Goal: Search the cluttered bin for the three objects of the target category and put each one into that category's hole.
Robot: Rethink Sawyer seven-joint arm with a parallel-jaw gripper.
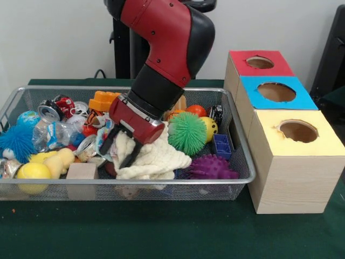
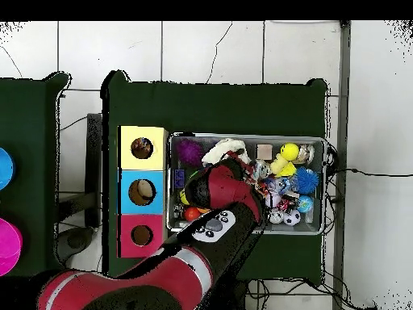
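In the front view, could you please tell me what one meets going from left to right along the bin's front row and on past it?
Yellow ball → wooden block → the open gripper over the cream knitted cloth → purple spiky ball → the bin wall → yellow-topped box with the hole.

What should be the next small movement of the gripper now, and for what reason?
Probably a short descent and close on the cream knitted cloth, to pull it aside. The gripper hangs open, its fingers astride the cloth's upper edge inside the bin, and a printed white wad is visible by the left finger; another may lie beneath the cloth.
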